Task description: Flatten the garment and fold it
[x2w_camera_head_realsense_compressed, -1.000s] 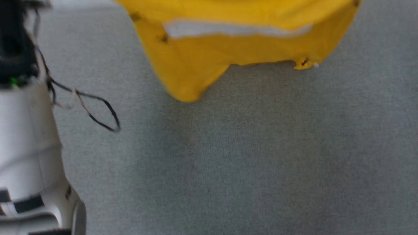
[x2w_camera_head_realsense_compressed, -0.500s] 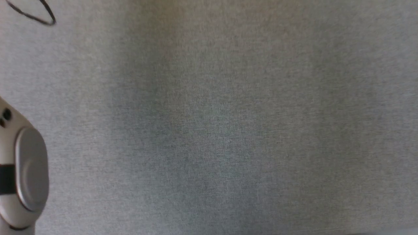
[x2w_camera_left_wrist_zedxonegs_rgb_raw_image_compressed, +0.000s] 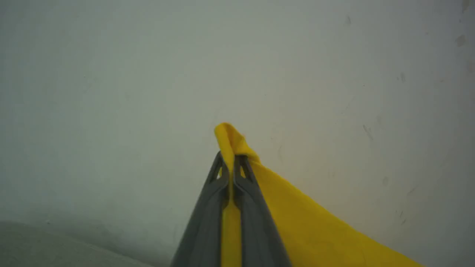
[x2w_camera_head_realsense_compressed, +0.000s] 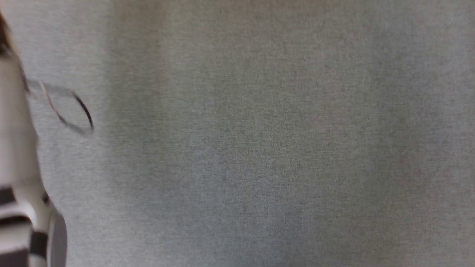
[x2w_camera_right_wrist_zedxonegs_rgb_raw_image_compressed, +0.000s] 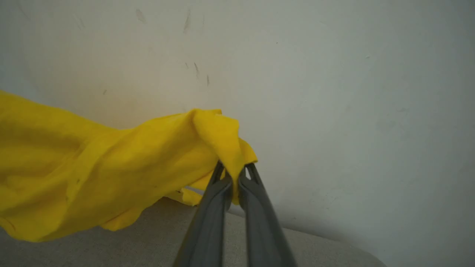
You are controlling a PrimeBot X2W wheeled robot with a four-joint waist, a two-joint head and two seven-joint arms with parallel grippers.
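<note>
Left pincer (x2w_camera_left_wrist_zedxonegs_rgb_raw_image_compressed: 231, 160) and right pincer (x2w_camera_right_wrist_zedxonegs_rgb_raw_image_compressed: 234, 170) are each clamped on a fold of the yellow garment (x2w_camera_right_wrist_zedxonegs_rgb_raw_image_compressed: 92, 163).

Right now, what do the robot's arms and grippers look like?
The left gripper and right gripper each have two long dark grey fingers with triangular cut-outs. The left forearm is pale, dark-banded, with a grey cap and a thin black cable loop.
</note>
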